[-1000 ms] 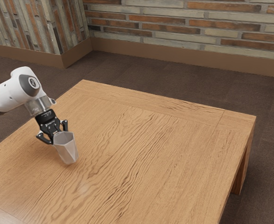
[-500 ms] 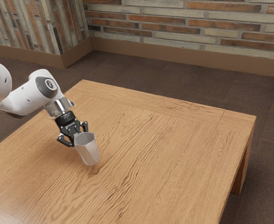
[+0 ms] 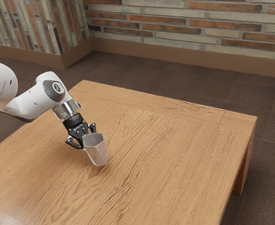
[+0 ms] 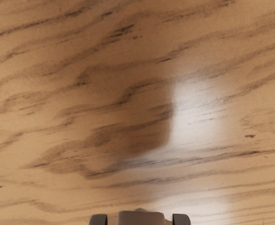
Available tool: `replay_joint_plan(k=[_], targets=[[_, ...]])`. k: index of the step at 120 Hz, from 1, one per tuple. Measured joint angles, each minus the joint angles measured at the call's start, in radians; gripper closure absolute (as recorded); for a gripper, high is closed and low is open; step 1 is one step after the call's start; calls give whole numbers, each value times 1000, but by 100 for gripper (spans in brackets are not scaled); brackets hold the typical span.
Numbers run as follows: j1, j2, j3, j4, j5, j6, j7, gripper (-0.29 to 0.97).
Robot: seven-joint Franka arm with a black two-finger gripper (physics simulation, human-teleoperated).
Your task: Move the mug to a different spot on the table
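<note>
- The gripper (image 3: pixel 83 139) is clamping the rim of the grey mug (image 3: pixel 97 150); the mug is hanging tilted, low over the worktop (image 3: pixel 174 154), toward the exterior view's left.
- The carry is seemingly in hand; the next move is calling for levelling, lowering and releasing.

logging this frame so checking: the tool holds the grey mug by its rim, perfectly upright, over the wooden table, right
Not quite: the mug is tilted, not upright; the exterior view shows its open top leaning toward the arm. The rest stands: the tool holds it by its rim over the wooden table.
</note>
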State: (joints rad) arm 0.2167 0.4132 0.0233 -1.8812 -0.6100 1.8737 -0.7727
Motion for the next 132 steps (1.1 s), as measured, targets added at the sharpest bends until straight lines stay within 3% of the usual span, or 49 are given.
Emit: replay_joint_plan(k=[132], targets=[[44,145,-36,120,9,67,-54,69]])
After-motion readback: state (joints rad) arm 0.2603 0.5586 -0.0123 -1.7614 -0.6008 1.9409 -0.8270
